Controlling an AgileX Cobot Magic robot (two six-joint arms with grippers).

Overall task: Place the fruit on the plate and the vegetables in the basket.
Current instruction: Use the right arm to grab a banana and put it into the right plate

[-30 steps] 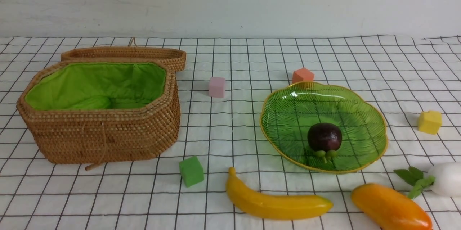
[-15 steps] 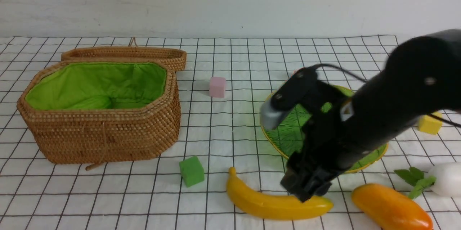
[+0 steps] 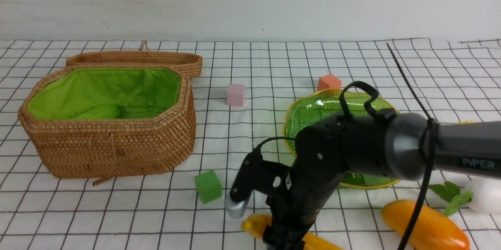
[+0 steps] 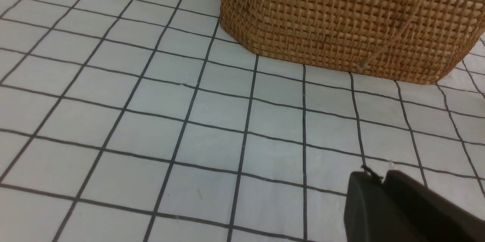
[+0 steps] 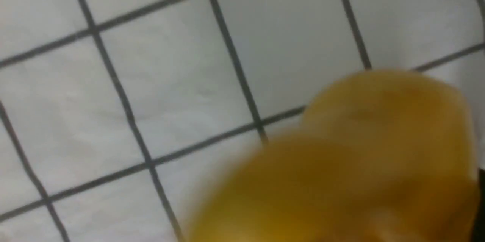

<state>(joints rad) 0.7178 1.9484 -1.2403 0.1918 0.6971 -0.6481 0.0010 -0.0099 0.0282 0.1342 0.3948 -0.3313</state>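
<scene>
The yellow banana (image 3: 254, 225) lies at the front edge of the cloth. My right arm comes down onto it, and my right gripper (image 3: 283, 242) sits right over its middle, jaws hidden. In the right wrist view the banana (image 5: 341, 158) fills the lower right as a blur. The orange mango (image 3: 424, 224) lies front right. The green plate (image 3: 313, 111) is half covered by the arm, which hides the mangosteen. The light-green gourd (image 3: 100, 112) rests inside the basket (image 3: 117, 144). My left gripper (image 4: 379, 175) is shut and empty, low over the cloth near the basket (image 4: 341, 18).
A white vegetable with green leaves (image 3: 483, 195) lies at the far right. Foam cubes stand about: pink (image 3: 235, 94), orange (image 3: 328, 82), green (image 3: 208, 186). The basket lid (image 3: 137, 59) lies open behind the basket. A checked cloth covers the table.
My right arm has entered the front view, swung across the plate and dropped towards the front onto the banana. The mangosteen is now covered by the arm.
</scene>
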